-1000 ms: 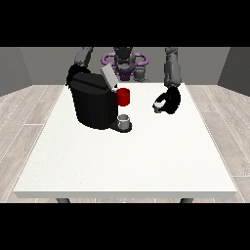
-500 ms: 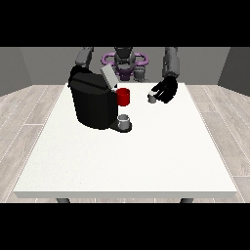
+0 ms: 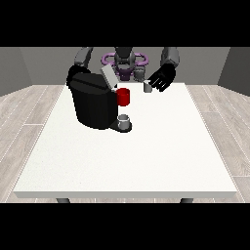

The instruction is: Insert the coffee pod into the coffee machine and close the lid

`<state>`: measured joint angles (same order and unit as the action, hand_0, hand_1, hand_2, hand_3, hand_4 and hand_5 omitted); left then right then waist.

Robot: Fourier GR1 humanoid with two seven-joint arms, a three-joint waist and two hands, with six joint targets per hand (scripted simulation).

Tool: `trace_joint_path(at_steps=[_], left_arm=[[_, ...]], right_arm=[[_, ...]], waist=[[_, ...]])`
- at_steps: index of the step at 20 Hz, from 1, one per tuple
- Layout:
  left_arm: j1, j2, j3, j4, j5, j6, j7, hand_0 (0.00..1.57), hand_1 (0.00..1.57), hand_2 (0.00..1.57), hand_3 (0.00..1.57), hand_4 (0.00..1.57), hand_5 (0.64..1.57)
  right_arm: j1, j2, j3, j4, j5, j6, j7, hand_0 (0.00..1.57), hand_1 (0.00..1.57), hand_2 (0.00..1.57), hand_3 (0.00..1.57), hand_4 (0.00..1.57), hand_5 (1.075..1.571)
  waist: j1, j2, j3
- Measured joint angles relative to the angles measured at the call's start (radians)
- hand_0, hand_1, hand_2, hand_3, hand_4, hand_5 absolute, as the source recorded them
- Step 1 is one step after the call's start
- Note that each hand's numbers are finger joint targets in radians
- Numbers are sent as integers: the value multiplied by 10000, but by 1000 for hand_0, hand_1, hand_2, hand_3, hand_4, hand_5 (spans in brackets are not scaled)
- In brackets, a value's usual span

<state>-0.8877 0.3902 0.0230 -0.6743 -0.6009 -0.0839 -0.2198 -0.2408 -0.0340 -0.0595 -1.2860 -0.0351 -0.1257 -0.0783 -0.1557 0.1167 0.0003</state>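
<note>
The black coffee machine (image 3: 93,105) stands on the left half of the white table (image 3: 146,156), its grey lid (image 3: 108,76) tilted up and open. A red part (image 3: 123,96) shows at the machine's front, above a small grey cup (image 3: 124,120) on its drip base. The hand at the view's right (image 3: 162,78) hovers above the table's far edge, right of the lid, with its fingers curled on a small grey coffee pod (image 3: 148,87). The hand at the view's left (image 3: 73,74) sits behind the machine's top left corner and is mostly hidden.
The robot's torso, with a purple ring (image 3: 122,59) around it, stands behind the table's far edge. Wooden floor surrounds the table.
The hand at the view's right has lifted off the table with the pod and moved up and slightly left towards the machine's open lid. The machine and cup have not moved.
</note>
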Motion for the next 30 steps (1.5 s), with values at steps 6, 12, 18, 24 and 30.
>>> trace_joint_path(at_steps=[6, 12, 18, 24, 30], left_arm=[[-463, 409, 326, 1, -8, -288, 57, 1072, 1072, 1218, 1232, 520, 1571], [-1497, 593, 742, 53, 137, -549, 755, 1239, 1239, 1262, 1198, 476, 1571], [-1914, 751, 971, 240, 133, -471, 721, 1278, 1278, 1332, 1265, 519, 1571], [-2425, 826, 976, 326, -28, -486, 840, 1277, 1277, 1303, 1236, 488, 1571], [-2596, 741, 975, 427, -165, -354, 899, 1305, 1305, 1326, 1229, 500, 1571]], right_arm=[[-38, 114, 198, -250, -49, -1, -71, 0, 0, 0, 0, 504, 1571], [-422, 121, 353, -399, 102, -130, 183, 0, 0, 0, 0, 507, 1571], [-631, 27, 454, -925, 159, -122, 525, 0, 0, 0, 0, 549, 1571], [-898, 61, 495, -1109, 365, -382, 652, 0, 0, 0, 0, 480, 1571], [-881, -24, 378, -1144, 319, -328, 447, 0, 0, 0, 0, 517, 1571]], waist=[[-314, 116, -4], [-701, 322, -3], [-1185, 713, -4], [-1330, 1008, -3], [-1459, 1295, -1]])
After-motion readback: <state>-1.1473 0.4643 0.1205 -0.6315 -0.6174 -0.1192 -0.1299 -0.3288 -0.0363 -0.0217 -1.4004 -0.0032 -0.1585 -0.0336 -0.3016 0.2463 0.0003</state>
